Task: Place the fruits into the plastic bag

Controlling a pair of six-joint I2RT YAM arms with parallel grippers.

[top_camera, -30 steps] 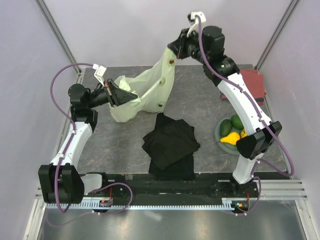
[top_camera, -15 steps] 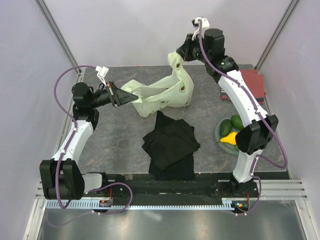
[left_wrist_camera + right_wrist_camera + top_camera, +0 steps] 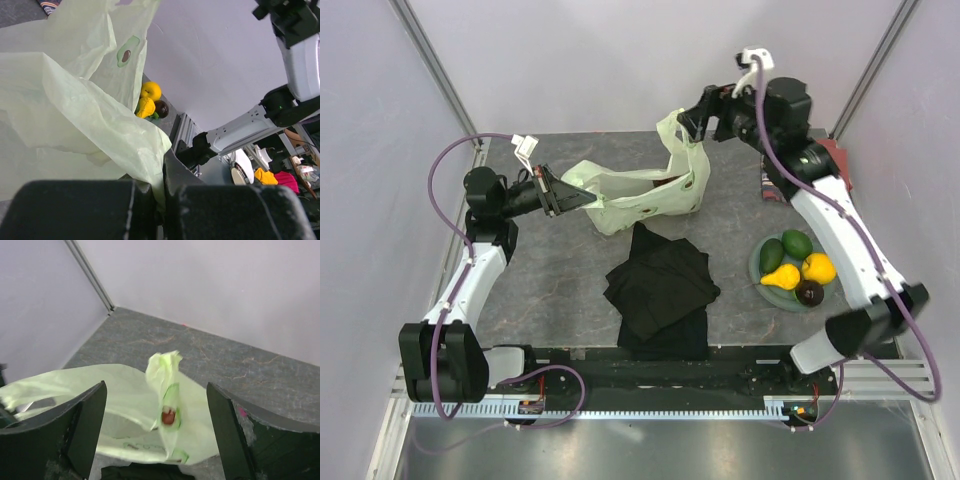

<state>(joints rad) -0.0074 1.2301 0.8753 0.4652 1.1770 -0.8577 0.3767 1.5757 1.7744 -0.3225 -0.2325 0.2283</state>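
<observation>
A dark grey surface (image 3: 740, 200) is closed in by pale walls (image 3: 570, 60). A thin pale green plastic bag (image 3: 640, 195) (avocado prints on it) is spread at the back, one handle (image 3: 672, 125) standing up. The small toy fruits (image 3: 798, 268) are kept on a round grey-green plate (image 3: 756, 262), close together. The bag is pinched by the closed left gripper (image 3: 575, 197). The right gripper (image 3: 688, 122) is held wide open by the handle, gripping nothing.

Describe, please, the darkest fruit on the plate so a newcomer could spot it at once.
On the right of the table sits a round grey-green plate of fruits. The dark maroon fruit lies at its near edge, beside the yellow pear-shaped one; it alone is nearly black.
</observation>
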